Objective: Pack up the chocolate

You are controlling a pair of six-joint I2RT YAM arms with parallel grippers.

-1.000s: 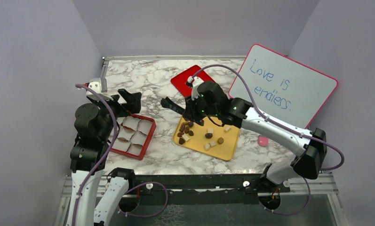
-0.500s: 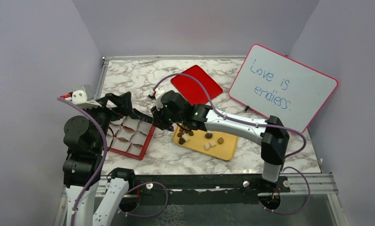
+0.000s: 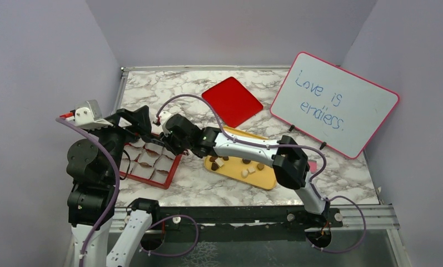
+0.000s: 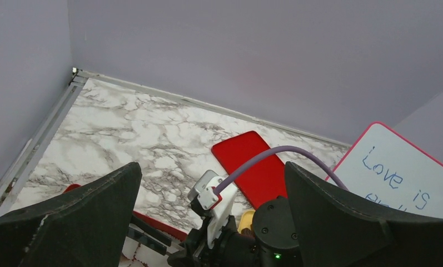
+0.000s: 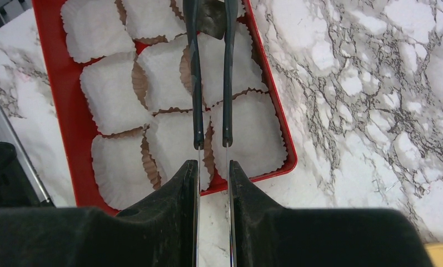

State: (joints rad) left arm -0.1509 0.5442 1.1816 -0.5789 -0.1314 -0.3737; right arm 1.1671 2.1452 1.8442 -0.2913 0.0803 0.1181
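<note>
Several bite-size chocolates, dark, tan and cream, lie on a yellow tray. My right gripper is shut on thin metal tongs. The tongs reach over the red box lined with white paper cups. A dark chocolate is pinched between the tong tips, above a far cup. In the top view the right gripper sits at the box's right edge. My left gripper hangs open above the box's far left side, with nothing between its fingers.
A flat red lid lies behind the tray. A whiteboard with writing leans at the back right. The right arm's purple cable arcs through the left wrist view. Walls close in the table on three sides.
The right arm has swung left from the yellow tray to above the red box, carrying the tongs. The left arm has drawn back toward the left.
</note>
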